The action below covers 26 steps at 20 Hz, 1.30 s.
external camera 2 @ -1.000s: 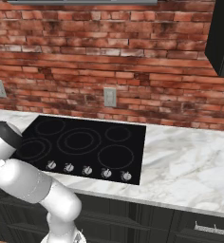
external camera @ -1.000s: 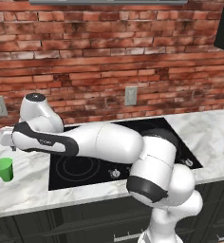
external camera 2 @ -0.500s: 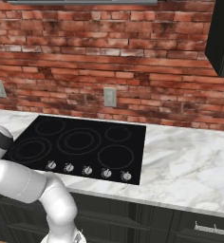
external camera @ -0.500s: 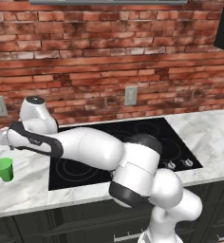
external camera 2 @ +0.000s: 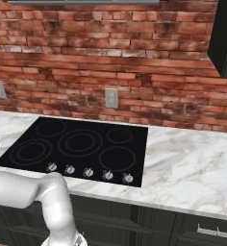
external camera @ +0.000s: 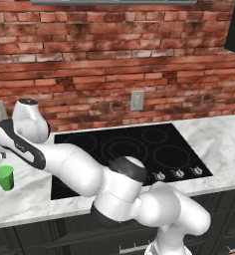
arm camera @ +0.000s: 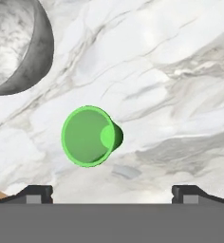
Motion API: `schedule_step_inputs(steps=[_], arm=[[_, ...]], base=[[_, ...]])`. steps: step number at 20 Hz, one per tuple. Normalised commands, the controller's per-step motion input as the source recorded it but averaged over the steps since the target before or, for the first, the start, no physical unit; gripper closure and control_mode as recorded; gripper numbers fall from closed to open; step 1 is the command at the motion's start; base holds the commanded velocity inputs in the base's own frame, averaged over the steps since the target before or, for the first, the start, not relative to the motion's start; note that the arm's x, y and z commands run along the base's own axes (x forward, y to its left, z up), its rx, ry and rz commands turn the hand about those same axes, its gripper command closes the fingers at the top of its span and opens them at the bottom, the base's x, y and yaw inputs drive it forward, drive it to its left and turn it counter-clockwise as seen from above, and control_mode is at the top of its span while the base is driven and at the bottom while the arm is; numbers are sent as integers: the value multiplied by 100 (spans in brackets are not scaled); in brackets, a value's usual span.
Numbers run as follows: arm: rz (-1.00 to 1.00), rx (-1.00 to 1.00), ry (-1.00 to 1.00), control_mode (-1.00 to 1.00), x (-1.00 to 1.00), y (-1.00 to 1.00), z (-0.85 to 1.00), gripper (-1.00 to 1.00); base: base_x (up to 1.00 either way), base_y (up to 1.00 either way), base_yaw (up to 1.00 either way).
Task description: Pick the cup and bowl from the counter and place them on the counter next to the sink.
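The green cup [arm camera: 88, 136] stands upright on the white marble counter [arm camera: 171, 71], seen from above in the hand view. My gripper [arm camera: 112, 193] hovers over it, open wide, with both fingertips [arm camera: 35, 192] apart and nothing between them. The cup lies slightly left of the midline between the tips. The pale speckled bowl [arm camera: 12, 42] sits close by, cut off at the upper left corner. In the left base view the cup [external camera: 5, 178] stands at the far left of the counter [external camera: 20, 199], below my outstretched arm [external camera: 64, 164]. The sink is out of view.
A black glass cooktop [external camera: 134, 149] with a row of knobs lies right of the cup; it also fills the counter's middle in the right base view [external camera 2: 77, 144]. Bare marble [external camera 2: 192, 168] stretches to its right. A brick wall with an outlet [external camera: 137, 99] stands behind.
The arm has swung further left, its elbow and lower links moving left and back toward the counter's front edge. The cup has not moved.
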Motion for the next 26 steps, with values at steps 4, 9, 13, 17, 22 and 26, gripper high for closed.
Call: schedule_step_inputs(steps=[4, 9, 13, 17, 22, 26], arm=[[0, 0, 10, -100, 8, 11, -19, -100], [0, 0, 5, -100, 18, 7, -29, -100], [0, 0, 0, -100, 28, 6, -28, -100], [0, 0, 0, -100, 29, 18, -37, -100], [0, 0, 0, -100, 9, 33, -18, -100], [0, 0, 1, -100, 0, 20, -19, -100]], base=[[0, 0, 0], [0, 0, 0], [0, 0, 0], [0, 0, 0], [0, 0, 0], [0, 0, 0]])
